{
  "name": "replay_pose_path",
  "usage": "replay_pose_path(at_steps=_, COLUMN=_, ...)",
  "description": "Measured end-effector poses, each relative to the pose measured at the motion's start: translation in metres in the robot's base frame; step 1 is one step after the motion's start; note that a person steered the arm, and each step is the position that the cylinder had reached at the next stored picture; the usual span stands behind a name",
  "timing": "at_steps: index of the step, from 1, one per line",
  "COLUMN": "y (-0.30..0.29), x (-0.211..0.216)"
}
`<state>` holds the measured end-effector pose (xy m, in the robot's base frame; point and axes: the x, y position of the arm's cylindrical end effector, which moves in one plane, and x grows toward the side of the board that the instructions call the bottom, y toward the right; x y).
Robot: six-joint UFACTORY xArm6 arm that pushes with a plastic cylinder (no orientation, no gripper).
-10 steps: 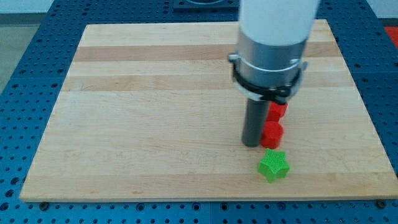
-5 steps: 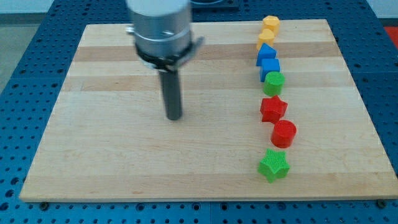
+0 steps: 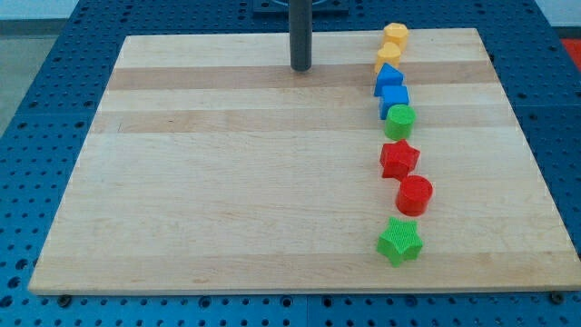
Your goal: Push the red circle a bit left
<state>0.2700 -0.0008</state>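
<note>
No jaws on this rig, just my tip (image 3: 300, 69) parked up top on the counter (image 3: 227, 182), well apart from the red circle (image 3: 415, 194), so nothing was pushing it.

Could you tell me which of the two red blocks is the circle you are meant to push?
It is the lower red circle, round-topped, between the red star and the green star.

A single camera looks down at a slant from the near edge of the wooden board (image 3: 227, 182), facing its far edge. It stands far enough back to take in the whole board and the blue perforated table (image 3: 27, 109) around it.
</note>
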Motion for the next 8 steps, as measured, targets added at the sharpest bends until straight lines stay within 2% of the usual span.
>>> replay_pose_path(at_steps=1, y=-0.001, x=0.0)
replay_pose_path(at_steps=2, y=-0.024, x=0.033)
replay_pose_path(at_steps=3, y=-0.027, x=0.148)
replay_pose_path(at_steps=4, y=-0.031, x=0.288)
replay_pose_path(at_steps=5, y=-0.006, x=0.349)
replay_pose_path(at_steps=8, y=0.167, x=0.348)
